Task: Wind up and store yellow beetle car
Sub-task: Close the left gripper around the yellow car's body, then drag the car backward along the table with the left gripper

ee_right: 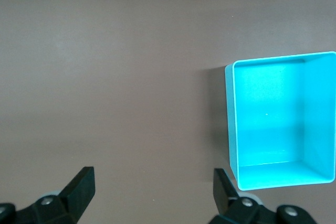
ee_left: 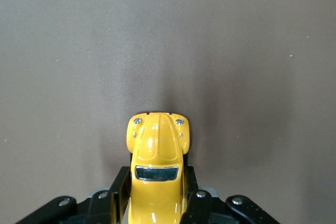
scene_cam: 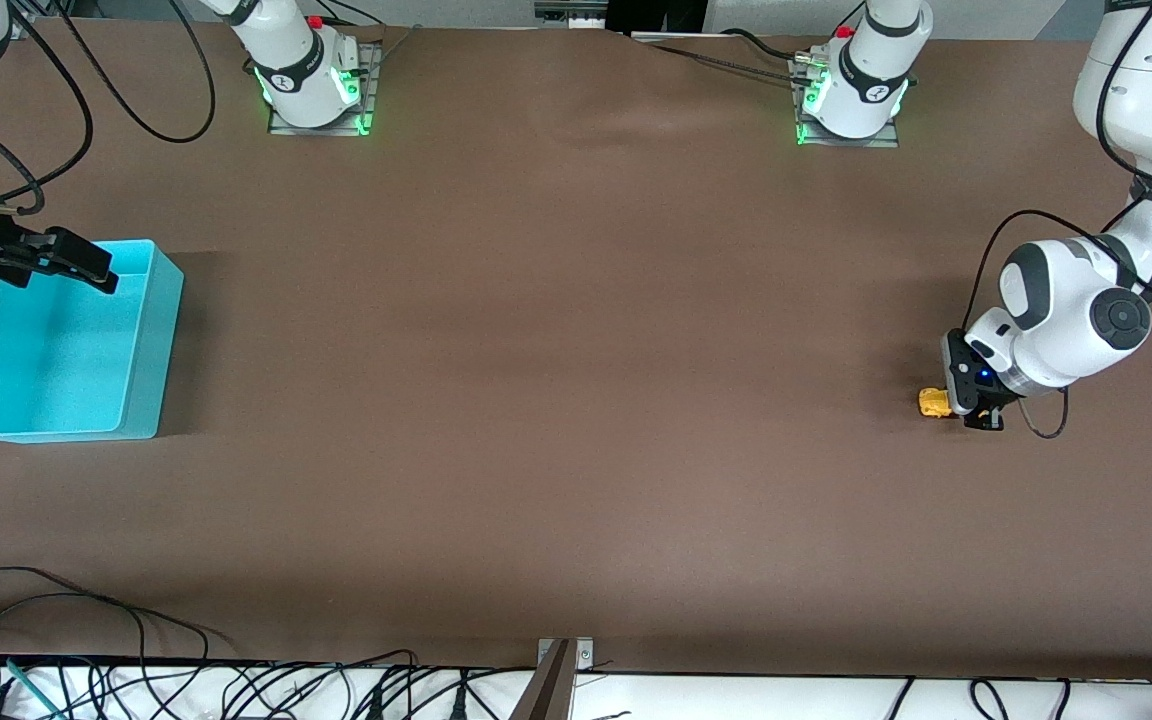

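That little yellow beetle car (ee_left: 156, 169) looked light, hard and glossy, so probably slippery, and you'd want it by the flat flanks, not the rounded roof. That's how your left gripper (scene_cam: 976, 408) had it: fingers (ee_left: 195, 203) clamped on both sides, nose sticking out ahead of the tips, low at the left arm's end of the table. Right gripper (scene_cam: 64, 262) waited wide open high above the table beside the turquoise bin (scene_cam: 151, 330), well apart from the car.

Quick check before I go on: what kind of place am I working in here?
Most likely a robotics lab bench: two arm bases bolted along the brown table, loose cables along its edge nearest the front camera, and only test props out, a turquoise bin and a yellow beetle car.
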`<control>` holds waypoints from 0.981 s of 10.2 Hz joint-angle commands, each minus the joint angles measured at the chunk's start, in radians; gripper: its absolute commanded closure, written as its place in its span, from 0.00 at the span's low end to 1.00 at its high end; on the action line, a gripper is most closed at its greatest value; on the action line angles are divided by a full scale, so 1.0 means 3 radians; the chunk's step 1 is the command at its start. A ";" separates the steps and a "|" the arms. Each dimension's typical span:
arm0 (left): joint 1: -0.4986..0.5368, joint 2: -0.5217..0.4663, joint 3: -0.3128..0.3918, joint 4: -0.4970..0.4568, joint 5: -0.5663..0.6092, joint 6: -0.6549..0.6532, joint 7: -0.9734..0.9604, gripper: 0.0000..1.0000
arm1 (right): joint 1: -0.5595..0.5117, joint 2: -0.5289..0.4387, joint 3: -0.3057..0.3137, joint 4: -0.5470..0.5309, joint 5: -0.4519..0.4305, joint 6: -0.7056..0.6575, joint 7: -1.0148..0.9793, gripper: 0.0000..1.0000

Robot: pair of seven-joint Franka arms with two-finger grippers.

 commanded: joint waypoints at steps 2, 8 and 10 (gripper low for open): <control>0.0075 0.0227 -0.0017 0.0130 0.0066 0.0045 0.0184 0.91 | 0.0004 -0.0032 -0.0004 -0.0027 -0.0032 -0.0017 -0.0006 0.00; 0.0085 0.0197 -0.0053 0.0135 0.0026 0.0045 0.0265 0.00 | 0.0004 -0.0021 -0.0004 -0.0027 -0.0032 -0.0017 -0.0006 0.00; 0.0126 0.0090 -0.0206 0.0181 0.0015 -0.0097 0.0444 0.00 | 0.0004 -0.0021 -0.0004 -0.0027 -0.0032 -0.0017 -0.0006 0.00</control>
